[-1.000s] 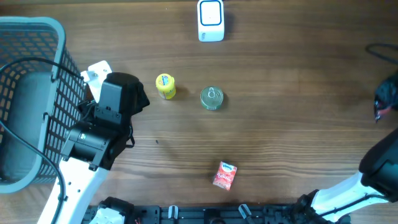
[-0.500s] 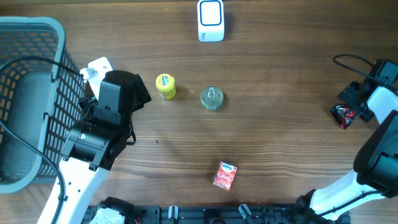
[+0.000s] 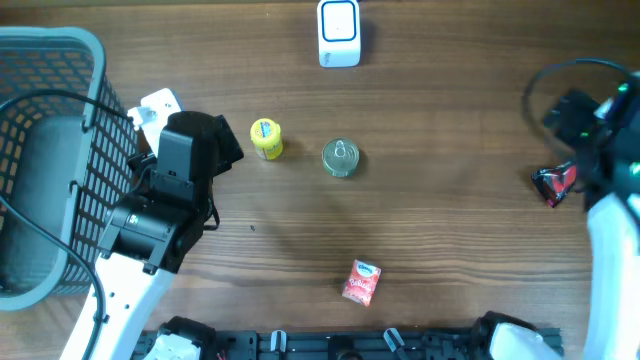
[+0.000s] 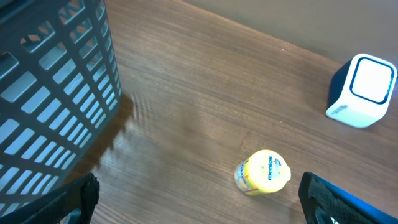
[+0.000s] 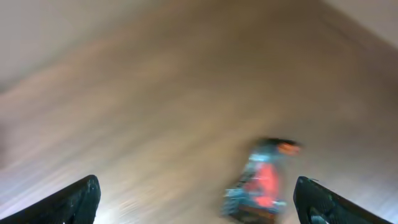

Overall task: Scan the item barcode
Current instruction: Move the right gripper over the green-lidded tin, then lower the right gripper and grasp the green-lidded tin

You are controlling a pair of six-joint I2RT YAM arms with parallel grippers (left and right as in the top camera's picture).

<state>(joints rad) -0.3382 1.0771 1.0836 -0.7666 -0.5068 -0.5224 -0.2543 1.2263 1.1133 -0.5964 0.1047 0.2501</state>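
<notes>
A brown wooden table [image 3: 450,250] fills the view from above. A small red and black packet [image 3: 555,183] lies on it at the far right edge of the frame, about halfway down, just beside the right arm [image 3: 615,260]. The right wrist picture is very blurry. It does show the right gripper [image 5: 200,204] with its two dark fingers [image 5: 74,199] far apart in the bottom corners. The packet sits low in that picture, right of the middle, between the fingers and touching neither one. So this hand is wide open and has hold of nothing. A white box with a blue side, the scanner [image 3: 339,32], stands at the top middle of the frame, well apart from the packet. A small yellow bottle [image 3: 266,138] and a round silver tin can [image 3: 341,157] stand side by side near the middle. A red snack bag [image 3: 362,282] lies near the bottom middle. A big grey plastic basket [image 3: 60,40] with holes in its walls fills the left edge, and the left arm [image 3: 165,200] is just beside it. The left gripper [image 4: 199,205] is wide open as well, with only bare table between its tips. The yellow bottle stands just ahead of it, nearer the right tip.
</notes>
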